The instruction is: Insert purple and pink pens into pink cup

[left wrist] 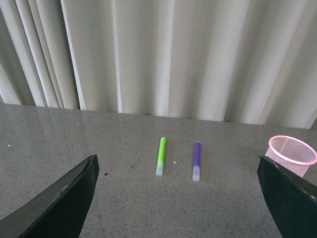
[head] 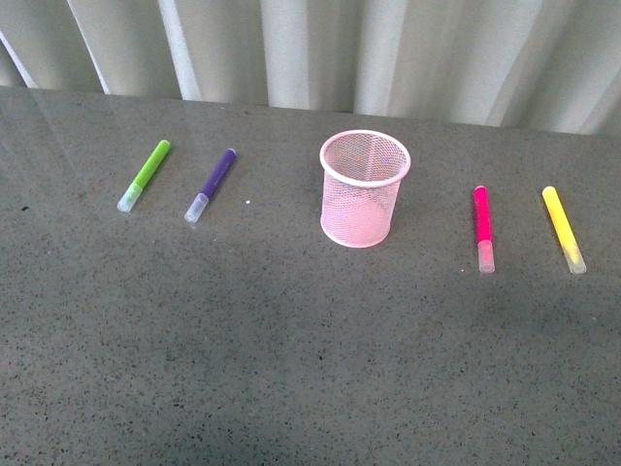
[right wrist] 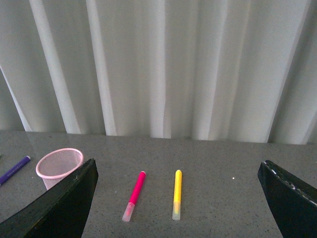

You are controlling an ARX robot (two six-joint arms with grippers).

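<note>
- The pink cup (head: 357,209) stands upright around the middle of the table (head: 291,369), mouth up. It's on the far half, closer to the curtain (head: 388,49) than to the robot.
- The purple pen (head: 212,184) is lying flat on the table left of the cup and well apart from it. The pale cap end points toward the robot, and the barrel angles away and a bit to the right.
- The pink pen (head: 482,228) is lying flat on the other side, right of the cup and also well apart from it. Its cap end is toward the robot too, and it runs almost straight front to back.
- So it's one task pen on each side with the cup between them, and neither pen touches the cup.
- The green marker (head: 145,175) lies just left of the purple pen, roughly parallel to it, same cap-toward-robot thing.
- The yellow marker (head: 563,229) is the rightmost of the lot, near the pink pen and tilted slightly off its line.
- The left gripper (left wrist: 176,161) only shows in its own wrist cam. Its dark fingers (left wrist: 69,198) are spread wide and sit up off the table, back from the pens. The green marker and purple pen show up ahead in the gap, and the cup peeks in beside one finger.
- The right gripper (right wrist: 177,162) is the same story, with its fingers (right wrist: 64,203) wide apart and gripping nothing. The pink pen and yellow marker lie ahead between them, with the cup off by one finger.
</note>
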